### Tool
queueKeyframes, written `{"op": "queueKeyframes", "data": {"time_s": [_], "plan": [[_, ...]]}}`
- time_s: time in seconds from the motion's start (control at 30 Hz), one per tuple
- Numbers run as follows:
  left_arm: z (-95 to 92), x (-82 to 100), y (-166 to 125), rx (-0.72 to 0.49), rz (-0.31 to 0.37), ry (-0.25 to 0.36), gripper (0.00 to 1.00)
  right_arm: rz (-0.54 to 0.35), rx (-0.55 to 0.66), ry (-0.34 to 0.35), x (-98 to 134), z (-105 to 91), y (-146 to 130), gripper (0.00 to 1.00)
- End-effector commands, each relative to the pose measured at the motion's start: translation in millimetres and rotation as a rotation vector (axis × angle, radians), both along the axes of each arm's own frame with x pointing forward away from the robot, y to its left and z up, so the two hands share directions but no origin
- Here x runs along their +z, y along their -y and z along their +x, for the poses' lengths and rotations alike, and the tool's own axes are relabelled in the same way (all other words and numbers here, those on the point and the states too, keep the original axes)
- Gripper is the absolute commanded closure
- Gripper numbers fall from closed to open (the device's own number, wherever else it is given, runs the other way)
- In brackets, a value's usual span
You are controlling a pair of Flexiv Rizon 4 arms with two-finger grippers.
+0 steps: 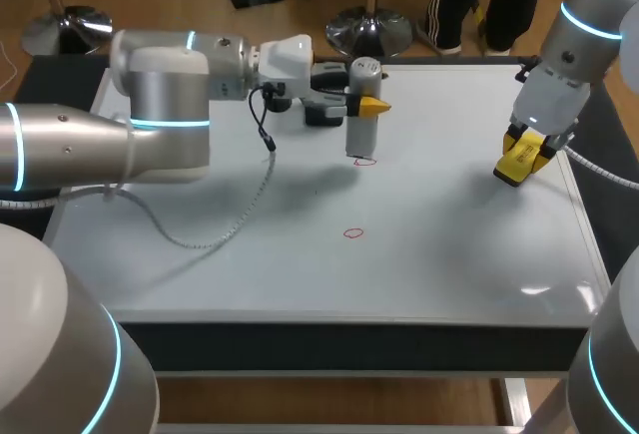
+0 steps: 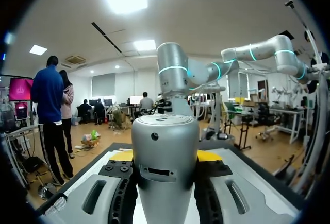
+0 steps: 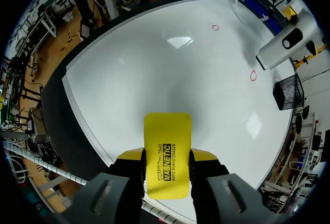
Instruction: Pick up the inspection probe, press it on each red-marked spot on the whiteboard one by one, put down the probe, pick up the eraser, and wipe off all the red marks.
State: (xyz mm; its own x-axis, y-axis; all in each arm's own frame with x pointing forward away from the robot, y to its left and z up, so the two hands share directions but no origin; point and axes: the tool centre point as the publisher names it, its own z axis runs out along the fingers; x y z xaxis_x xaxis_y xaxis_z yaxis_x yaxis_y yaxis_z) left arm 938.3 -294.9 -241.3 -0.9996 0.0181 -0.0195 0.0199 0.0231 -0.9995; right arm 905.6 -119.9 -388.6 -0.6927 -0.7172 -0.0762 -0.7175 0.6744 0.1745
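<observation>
Left gripper (image 1: 367,107) is squeezing the probe (image 1: 361,135), likely pressing the far red mark (image 1: 365,161). Right gripper (image 3: 166,157) is holding the eraser (image 3: 166,131). Near red mark (image 1: 352,233) is waiting, probably next.

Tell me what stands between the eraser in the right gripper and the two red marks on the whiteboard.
Only bare whiteboard lies between the eraser and the open red mark. The probe, held in the left gripper, stands right at the other red mark, blocking it.
</observation>
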Motion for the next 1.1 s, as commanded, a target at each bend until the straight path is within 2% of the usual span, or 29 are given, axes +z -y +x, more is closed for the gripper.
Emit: {"op": "queueKeyframes", "data": {"time_s": [0.03,0.33,1.1], "plan": [[6.5,-5.4,6,0.007,0.003,-0.011,1.00,-0.002,0.002,0.000,1,0.1,1,1.00],[12.7,-18.9,7,0.014,-0.023,-0.065,1.00,-0.002,0.002,0.000,1,0.1,1,1.00],[27.7,-34.1,4,0.020,-0.013,-0.078,1.00,-0.002,0.002,0.000,1,0.1,1,1.00]]}}
